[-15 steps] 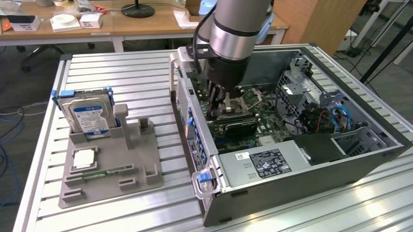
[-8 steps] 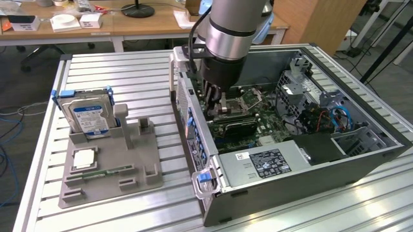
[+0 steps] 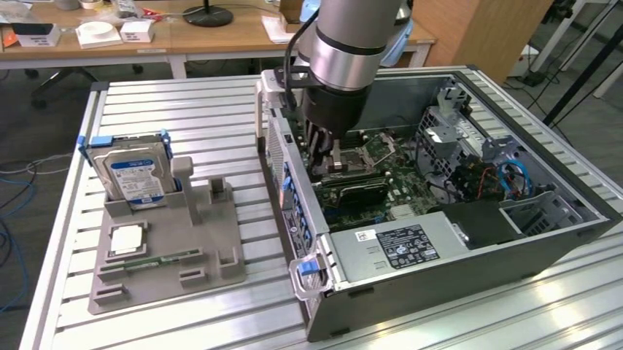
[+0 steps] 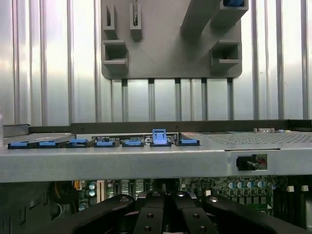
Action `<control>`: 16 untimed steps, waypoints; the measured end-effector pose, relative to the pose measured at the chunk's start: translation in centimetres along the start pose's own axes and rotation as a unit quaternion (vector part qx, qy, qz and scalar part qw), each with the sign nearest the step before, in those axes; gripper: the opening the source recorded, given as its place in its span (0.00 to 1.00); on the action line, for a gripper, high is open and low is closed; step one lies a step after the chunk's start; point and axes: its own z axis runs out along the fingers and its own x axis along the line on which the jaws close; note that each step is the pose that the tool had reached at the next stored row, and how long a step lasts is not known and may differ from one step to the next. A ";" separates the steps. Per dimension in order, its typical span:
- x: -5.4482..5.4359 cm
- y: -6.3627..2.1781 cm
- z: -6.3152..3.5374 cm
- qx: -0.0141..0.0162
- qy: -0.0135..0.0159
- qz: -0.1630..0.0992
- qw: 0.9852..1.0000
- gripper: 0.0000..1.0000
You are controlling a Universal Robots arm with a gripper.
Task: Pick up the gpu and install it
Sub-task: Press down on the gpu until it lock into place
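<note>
Inside the open computer case (image 3: pixel 545 240), the gripper (image 3: pixel 323 153) hangs low over the motherboard (image 3: pixel 409 186), its jaws drawn fully shut. In the wrist view the black fingers (image 4: pixel 146 214) meet at the middle. Whether anything is pinched between them cannot be told.

Just below the gripper in the exterior view lies a dark, flat rectangular piece that appears to be the gpu (image 3: pixel 352 191). It sits down among the board's slots, between the processor socket (image 3: pixel 365 149) and the silver power supply (image 3: pixel 399 248) with its black label. Contact between card and gripper cannot be made out.

The arm (image 3: pixel 351 44) drops in close to the case's rear wall, on the exterior view's left. A row of blue clips (image 4: pixel 105 143) runs along that wall, one of them (image 4: pixel 159 137) standing higher than the rest. Blue cables (image 3: pixel 511 179) loop near the drive cage on the exterior view's right.

Beyond the wall, on the ribbed metal desk (image 3: pixel 195 109), sits a grey parts holder (image 3: pixel 219 240). A hard drive (image 3: pixel 136 175) with a blue-and-white label stands upright at its far end, and a narrow green memory stick (image 3: pixel 156 259) lies nearer the front. Several of the holder's slots stand vacant.
</note>
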 end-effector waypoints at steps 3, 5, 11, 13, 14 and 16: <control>0.0 0.07 0.02 -0.003 0.000 0.000 1.000 0.11; 0.0 0.15 0.02 -0.005 0.000 0.000 1.000 0.11; 0.0 0.36 -0.03 -0.006 0.000 0.000 1.000 0.11; 0.0 0.45 -0.05 -0.006 0.000 0.000 1.000 0.11; 0.0 0.50 -0.06 -0.006 0.000 0.000 1.000 0.11; 0.0 0.53 -0.05 -0.006 0.000 0.000 1.000 0.11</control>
